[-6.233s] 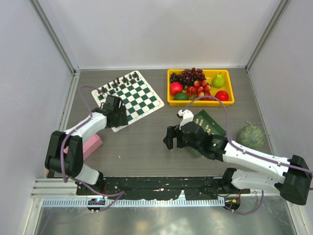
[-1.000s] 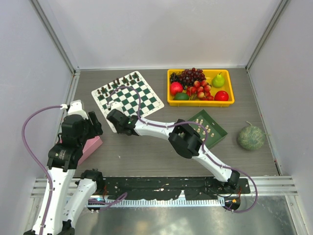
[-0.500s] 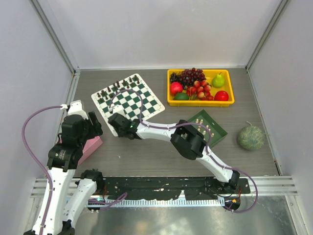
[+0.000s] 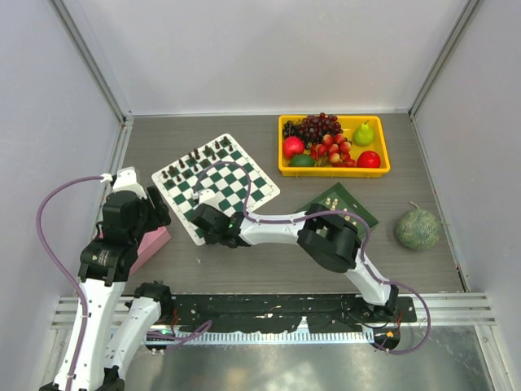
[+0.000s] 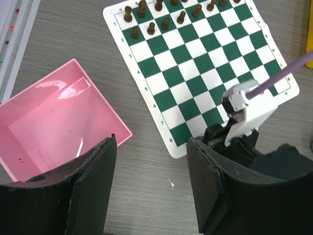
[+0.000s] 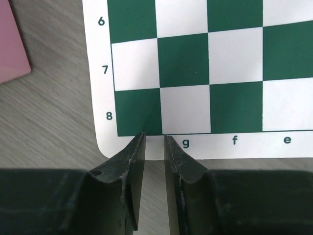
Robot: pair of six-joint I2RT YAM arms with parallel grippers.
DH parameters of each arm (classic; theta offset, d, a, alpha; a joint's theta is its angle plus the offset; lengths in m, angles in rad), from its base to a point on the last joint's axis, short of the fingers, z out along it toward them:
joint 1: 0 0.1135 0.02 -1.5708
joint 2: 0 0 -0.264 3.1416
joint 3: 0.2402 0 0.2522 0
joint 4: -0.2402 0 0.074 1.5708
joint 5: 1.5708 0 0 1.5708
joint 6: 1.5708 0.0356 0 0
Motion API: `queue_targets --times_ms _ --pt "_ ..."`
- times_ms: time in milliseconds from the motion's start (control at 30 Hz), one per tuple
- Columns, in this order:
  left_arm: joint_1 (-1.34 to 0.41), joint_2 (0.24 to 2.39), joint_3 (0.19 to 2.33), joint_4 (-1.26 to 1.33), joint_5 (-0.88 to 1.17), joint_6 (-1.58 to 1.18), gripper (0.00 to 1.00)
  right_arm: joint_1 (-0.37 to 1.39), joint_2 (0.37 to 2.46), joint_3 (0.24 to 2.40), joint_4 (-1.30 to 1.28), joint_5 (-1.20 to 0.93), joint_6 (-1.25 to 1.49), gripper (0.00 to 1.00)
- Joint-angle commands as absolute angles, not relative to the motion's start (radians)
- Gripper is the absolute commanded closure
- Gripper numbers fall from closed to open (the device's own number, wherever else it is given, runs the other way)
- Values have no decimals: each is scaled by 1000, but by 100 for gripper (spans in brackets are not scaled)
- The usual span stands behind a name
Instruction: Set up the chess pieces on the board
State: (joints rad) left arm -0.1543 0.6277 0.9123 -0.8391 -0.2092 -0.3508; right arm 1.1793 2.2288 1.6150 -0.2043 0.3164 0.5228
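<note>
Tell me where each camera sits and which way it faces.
Top: fixed above and behind the bases, looking down on the table; left arm and right arm show.
Left wrist: on the left arm, looking down at the board and pink box; own open jaws, plus the right arm.
Right wrist: on the right arm, close over the board's corner; own jaws pressing on its border.
Shared: all three show the board.

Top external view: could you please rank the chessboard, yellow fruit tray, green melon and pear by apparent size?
1. chessboard and yellow fruit tray: roughly alike in area, too close to rank.
2. green melon.
3. pear, clearly the smallest.
</note>
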Motion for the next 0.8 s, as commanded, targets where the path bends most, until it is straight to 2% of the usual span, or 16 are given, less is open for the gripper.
queue_targets --times_ms 0,367,767 --pt "-146 620 917 -828 -215 -345 35 1219 2188 1496 -288 265 607 72" --pt "-144 606 896 -822 -212 -348 35 1266 2102 1411 -278 275 617 70" --pt "-144 614 904 -822 -212 -345 34 1258 1985 1459 -282 291 519 56"
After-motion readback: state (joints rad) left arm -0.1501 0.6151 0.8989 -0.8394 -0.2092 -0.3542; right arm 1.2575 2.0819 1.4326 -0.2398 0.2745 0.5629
